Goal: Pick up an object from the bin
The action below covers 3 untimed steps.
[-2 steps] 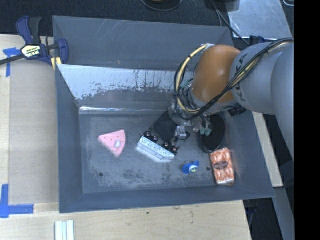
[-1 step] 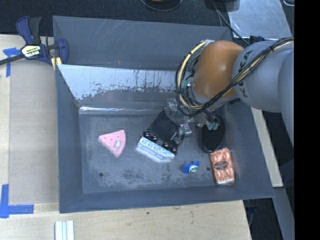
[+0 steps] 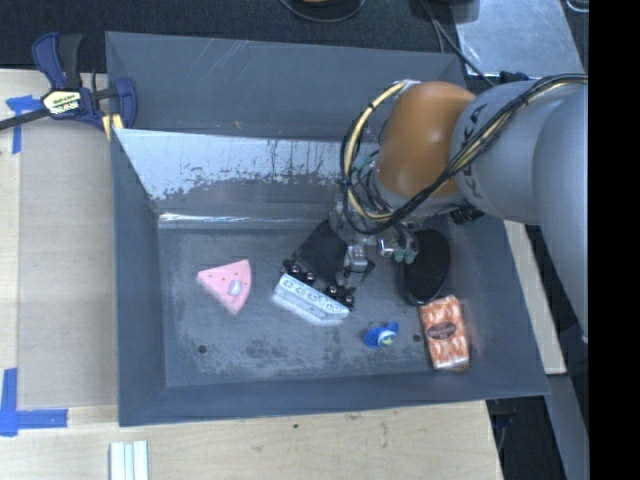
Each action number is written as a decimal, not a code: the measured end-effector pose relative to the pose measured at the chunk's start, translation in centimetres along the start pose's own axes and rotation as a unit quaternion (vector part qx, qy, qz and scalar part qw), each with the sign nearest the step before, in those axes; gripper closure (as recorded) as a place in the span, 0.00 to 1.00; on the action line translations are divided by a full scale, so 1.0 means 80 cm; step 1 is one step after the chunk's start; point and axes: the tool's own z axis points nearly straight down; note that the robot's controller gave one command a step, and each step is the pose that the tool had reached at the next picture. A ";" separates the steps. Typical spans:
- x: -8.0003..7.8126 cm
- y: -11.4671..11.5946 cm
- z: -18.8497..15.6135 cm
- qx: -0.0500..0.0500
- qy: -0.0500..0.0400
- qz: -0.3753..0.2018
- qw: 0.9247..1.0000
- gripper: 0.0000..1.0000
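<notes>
I see the gripper (image 3: 354,258) low in the middle of the bin (image 3: 140,298), a little toward the back wall. It is right at the right-hand edge of a black flat piece (image 3: 318,251) that lies tilted on the floor. From my view the gripper's tip overlaps that piece, but I cannot tell whether it touches it or only hangs above it.

Just in front of the black flat piece lies a white block (image 3: 312,300), angled, with a dark toothed strip along its upper edge. The two look to be touching. A black oval disc (image 3: 425,266) sits just to the right of the gripper, partly under the wrist.

Whether the gripper is open or closed I cannot tell, and I see nothing plainly gripped in it. The orange cover (image 3: 425,138) and the looped cables (image 3: 365,183) on the wrist hide most of it.

Well apart from it lie a pink wedge (image 3: 228,285) on the left, a small blue cap (image 3: 380,336) toward the front, and an orange packet (image 3: 445,332) at the front right.
</notes>
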 end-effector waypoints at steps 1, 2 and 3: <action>-0.003 0.016 0.000 0.002 -0.002 -0.113 0.994 0.00; 0.002 0.035 -0.002 0.000 -0.004 0.008 1.000 1.00; 0.002 0.035 -0.002 0.000 -0.004 0.008 1.000 1.00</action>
